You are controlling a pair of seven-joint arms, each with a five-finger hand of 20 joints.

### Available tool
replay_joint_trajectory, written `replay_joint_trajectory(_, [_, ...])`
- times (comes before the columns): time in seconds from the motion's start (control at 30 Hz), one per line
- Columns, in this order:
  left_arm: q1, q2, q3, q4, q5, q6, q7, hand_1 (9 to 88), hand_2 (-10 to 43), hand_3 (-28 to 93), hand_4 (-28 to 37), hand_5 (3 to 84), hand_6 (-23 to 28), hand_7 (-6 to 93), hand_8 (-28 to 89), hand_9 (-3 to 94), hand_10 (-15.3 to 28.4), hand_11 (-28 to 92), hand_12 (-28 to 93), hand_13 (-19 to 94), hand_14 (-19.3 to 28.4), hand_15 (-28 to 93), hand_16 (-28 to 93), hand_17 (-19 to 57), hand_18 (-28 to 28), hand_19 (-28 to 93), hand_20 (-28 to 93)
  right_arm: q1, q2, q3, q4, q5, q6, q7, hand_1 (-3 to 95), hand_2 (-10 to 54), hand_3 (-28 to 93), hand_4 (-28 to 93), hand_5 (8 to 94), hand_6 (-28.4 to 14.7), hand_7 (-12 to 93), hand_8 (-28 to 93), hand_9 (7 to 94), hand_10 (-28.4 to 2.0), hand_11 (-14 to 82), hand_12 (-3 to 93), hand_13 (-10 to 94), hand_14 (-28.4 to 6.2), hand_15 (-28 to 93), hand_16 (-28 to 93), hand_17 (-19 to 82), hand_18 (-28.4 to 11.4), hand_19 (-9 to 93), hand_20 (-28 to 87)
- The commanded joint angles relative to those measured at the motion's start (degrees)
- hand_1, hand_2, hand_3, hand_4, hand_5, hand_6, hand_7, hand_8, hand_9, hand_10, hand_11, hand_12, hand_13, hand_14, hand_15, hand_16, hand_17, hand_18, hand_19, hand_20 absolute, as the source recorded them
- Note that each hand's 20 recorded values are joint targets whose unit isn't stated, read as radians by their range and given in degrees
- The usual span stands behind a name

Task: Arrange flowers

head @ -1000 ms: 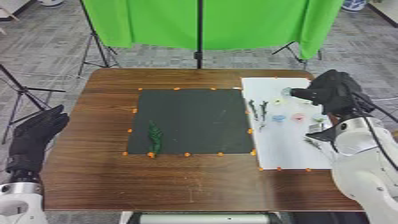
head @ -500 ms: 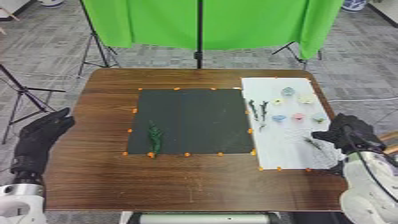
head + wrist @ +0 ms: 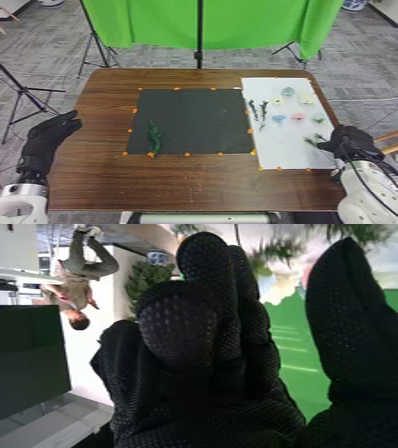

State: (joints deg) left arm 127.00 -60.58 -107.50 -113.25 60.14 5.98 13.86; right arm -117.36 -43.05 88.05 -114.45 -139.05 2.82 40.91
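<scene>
The right hand (image 3: 354, 141) is hovering by the right edge of the white sheet (image 3: 293, 156), just beside the green sprigs (image 3: 316, 139); its fingers are pointing fairly straight and lying close together, the thumb is standing well apart, and nothing is showing between them. That open thumb is probably leaving room for picking up a sprig. The left hand (image 3: 53, 130) is waiting at the table's left side, its fingers reaching forward loosely, likely kept there so it is not crowding the work. On the dark mat (image 3: 191, 117), a green stem (image 3: 155, 139) is lying near the left edge, so the arranging is seemingly only beginning, with the mat serving as the display area. The white sheet is apparently acting as the supply: dark twigs (image 3: 264, 110) are lying along its left side, while a blue flower (image 3: 279, 118), a pink flower (image 3: 298, 117) and pale yellow flowers (image 3: 306, 100) are sitting apart, presumably for easy single picks. None of these pieces is showing a readable label.
</scene>
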Motion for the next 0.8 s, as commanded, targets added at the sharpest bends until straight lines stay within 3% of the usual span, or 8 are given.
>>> replay_joint_trajectory(0.03, [0.31, -0.64, 0.37, -0.18, 0.63, -0.99, -1.00, 31.8, 6.4, 68, -18.2, 49.7, 5.9, 11.3, -6, 46.6, 15.0, 19, 10, 38, 17.8, 17, 0, 15.3, 13.7, 14, 24, 0.00, 0.21, -1.85, 2.57, -1.11, 5.46, 0.88, 41.9, -9.5, 63, -21, 70.8, -3.2, 22, -5, 80.7, -13.0, 35.3, 29.6, 87, -3.4, 59, 34, 59, -15.5, 93, 56])
replay_joint_trajectory(0.2, [0.64, -0.78, 0.28, -0.30, 0.59, -1.20, -1.11, 31.4, 5.6, 68, -18.1, 49.6, 5.9, 11.3, -6, 46.7, 14.9, 19, 10, 38, 18.0, 17, 0, 15.1, 13.7, 13, 24, 0.23, 0.55, -2.36, 3.05, -1.46, 12.29, 0.26, 54.3, -9.5, 51, -17, 76.6, -2.8, 24, 20, 86.0, -11.7, 37.1, 29.2, 92, -2.1, 56, 35, 63, -14.5, 93, 55])
replay_joint_trajectory(0.6, [-0.17, -0.63, 0.67, -0.04, 0.95, -2.20, -1.59, 30.1, 3.4, 67, -17.6, 49.5, 6.0, 11.1, -6, 46.6, 14.9, 19, 11, 38, 18.1, 17, 0, 14.4, 13.9, 14, 24, 1.66, 1.18, -1.24, -1.51, 0.83, 13.98, -0.68, 58.1, -9.5, 56, -17, 80.4, -2.1, 28, 20, 89.9, -10.8, 38.4, 29.4, 94, -1.1, 58, 34, 67, -13.5, 93, 56])
replay_joint_trajectory(0.8, [0.53, -0.58, 0.06, -0.46, 0.91, -1.94, -1.83, 30.0, 3.1, 67, -17.6, 49.3, 6.0, 10.9, -6, 46.6, 14.9, 19, 11, 38, 18.1, 17, 0, 14.2, 13.9, 14, 23, 4.94, 1.03, -4.17, -6.86, 2.30, 14.65, -1.74, 58.8, -9.5, 56, -15, 81.0, -2.3, 29, 20, 90.5, -11.0, 38.3, 29.2, 94, -0.9, 59, 33, 67, -13.4, 93, 56])
